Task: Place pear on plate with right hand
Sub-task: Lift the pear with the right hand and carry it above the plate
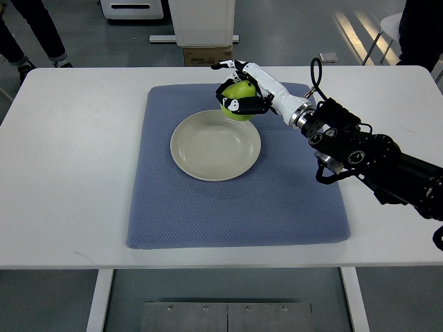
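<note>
A green pear (239, 92) is held in my right hand (241, 86), whose white and black fingers are curled around it. The hand hovers over the far right rim of the cream plate (215, 144), which lies on a blue mat (235, 200). My right arm reaches in from the right edge across the table. The plate holds nothing. My left arm does not show.
The mat lies in the middle of a white table (69, 159). A cardboard box (207, 54) and a white cabinet stand on the floor beyond the far edge. A person's legs show at the top left, a chair at the top right.
</note>
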Controlling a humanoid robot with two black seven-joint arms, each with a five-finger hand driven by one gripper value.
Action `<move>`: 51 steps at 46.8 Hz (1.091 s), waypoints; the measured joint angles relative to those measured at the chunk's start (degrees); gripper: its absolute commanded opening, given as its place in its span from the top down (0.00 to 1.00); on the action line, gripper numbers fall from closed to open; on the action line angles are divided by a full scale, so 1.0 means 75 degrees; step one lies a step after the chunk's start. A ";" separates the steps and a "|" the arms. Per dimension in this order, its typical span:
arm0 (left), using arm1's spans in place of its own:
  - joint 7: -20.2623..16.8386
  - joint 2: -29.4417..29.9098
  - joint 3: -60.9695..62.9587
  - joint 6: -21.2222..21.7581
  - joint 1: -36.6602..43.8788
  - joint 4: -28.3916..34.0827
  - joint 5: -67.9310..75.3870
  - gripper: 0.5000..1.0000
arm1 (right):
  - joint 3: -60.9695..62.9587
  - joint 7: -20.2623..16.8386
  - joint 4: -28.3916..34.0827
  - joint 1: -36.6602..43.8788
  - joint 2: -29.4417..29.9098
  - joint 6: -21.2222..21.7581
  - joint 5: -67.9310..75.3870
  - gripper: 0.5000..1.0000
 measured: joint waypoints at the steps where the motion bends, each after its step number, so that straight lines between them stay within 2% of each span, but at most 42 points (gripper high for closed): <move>1: 0.0000 0.0000 0.0000 0.0000 -0.0001 0.0000 0.0000 0.00 | -0.0010 0.0000 -0.0003 -0.0011 0.0000 0.0000 -0.0001 1.00; 17: 0.0000 0.0000 0.0000 0.0002 -0.0001 0.0000 0.0000 0.00 | -0.0015 0.0000 -0.0006 -0.0399 -0.0002 -0.0016 -0.0009 1.00; 51: 0.0000 0.0000 0.0000 0.0000 -0.0001 -0.0001 0.0000 0.00 | 0.0208 0.0000 0.0190 -0.0533 -0.0002 0.0106 0.0049 1.00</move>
